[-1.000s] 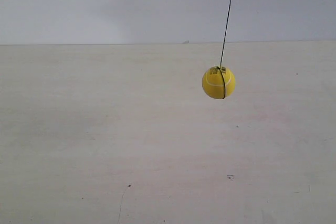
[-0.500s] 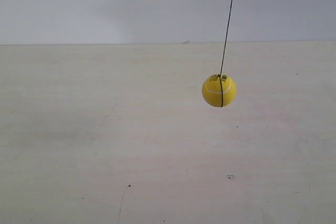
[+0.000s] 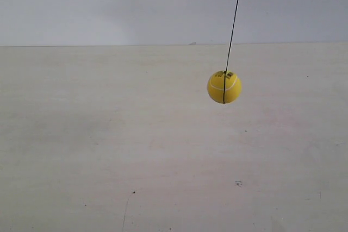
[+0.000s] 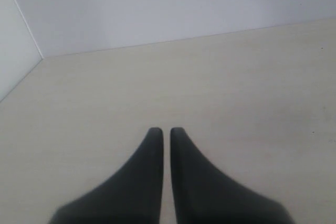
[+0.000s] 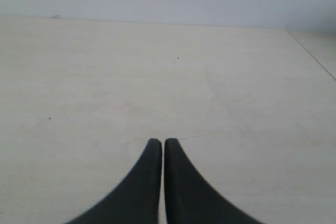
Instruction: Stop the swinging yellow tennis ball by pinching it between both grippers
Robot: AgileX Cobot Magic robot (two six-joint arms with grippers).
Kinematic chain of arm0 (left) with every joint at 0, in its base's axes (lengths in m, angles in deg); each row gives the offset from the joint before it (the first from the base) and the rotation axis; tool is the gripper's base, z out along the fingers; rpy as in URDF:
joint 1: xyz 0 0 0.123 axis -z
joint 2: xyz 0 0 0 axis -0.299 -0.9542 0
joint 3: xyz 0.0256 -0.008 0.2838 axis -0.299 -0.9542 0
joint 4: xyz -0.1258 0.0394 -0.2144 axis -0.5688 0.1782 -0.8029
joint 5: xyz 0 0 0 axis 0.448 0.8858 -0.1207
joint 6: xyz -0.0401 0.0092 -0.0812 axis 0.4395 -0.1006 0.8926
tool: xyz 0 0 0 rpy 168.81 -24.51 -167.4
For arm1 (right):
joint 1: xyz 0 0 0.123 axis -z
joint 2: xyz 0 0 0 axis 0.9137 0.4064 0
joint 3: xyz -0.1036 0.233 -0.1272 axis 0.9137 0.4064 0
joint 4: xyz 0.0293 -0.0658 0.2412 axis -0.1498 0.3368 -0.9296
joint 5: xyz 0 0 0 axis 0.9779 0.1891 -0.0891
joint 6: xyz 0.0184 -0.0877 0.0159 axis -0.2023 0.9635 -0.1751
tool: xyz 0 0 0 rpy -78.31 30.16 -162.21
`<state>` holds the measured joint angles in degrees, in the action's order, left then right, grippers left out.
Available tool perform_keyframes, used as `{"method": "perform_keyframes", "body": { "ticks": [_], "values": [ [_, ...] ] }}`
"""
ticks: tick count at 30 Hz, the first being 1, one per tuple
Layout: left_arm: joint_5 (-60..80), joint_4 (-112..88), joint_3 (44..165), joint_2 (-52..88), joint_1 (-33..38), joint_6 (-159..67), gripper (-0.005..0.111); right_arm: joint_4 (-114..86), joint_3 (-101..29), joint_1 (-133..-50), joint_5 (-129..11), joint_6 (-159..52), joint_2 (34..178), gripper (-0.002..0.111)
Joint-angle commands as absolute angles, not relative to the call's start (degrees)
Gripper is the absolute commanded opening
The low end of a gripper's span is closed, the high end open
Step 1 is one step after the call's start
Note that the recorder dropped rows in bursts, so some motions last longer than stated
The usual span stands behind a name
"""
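The yellow tennis ball [image 3: 224,87] hangs in the air on a thin dark string [image 3: 234,20], right of centre in the exterior view, above the pale table. No arm or gripper appears in that view. In the left wrist view my left gripper [image 4: 165,130] is shut, its two black tapered jaws nearly touching, with nothing between them. My right gripper [image 5: 162,141] in the right wrist view is shut the same way and holds nothing. Neither wrist view shows the ball.
A pale wooden table [image 3: 109,150] fills the lower part of every view, with a light wall [image 3: 109,4] behind it. A side wall [image 4: 13,51] meets the table at a corner in the left wrist view.
The ball swung down and slightly right, then back up and left; it now hangs a little left of where it was a second ago.
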<state>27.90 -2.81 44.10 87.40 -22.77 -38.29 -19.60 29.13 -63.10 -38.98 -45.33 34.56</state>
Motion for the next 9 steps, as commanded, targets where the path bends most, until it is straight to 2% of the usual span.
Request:
{"method": "perform_keyframes", "body": {
  "ticks": [1, 9],
  "values": [
    [27.88, -2.96, 43.97, 87.62, -23.01, -37.82, 0.005, -19.54, 29.08, -63.22, -39.52, -45.26, 34.30, 0.000],
    [27.61, -2.96, 43.97, 87.62, -23.01, -37.82, 0.005, -19.54, 29.08, -63.22, -39.52, -45.26, 34.30, 0.000]
  ]
}}
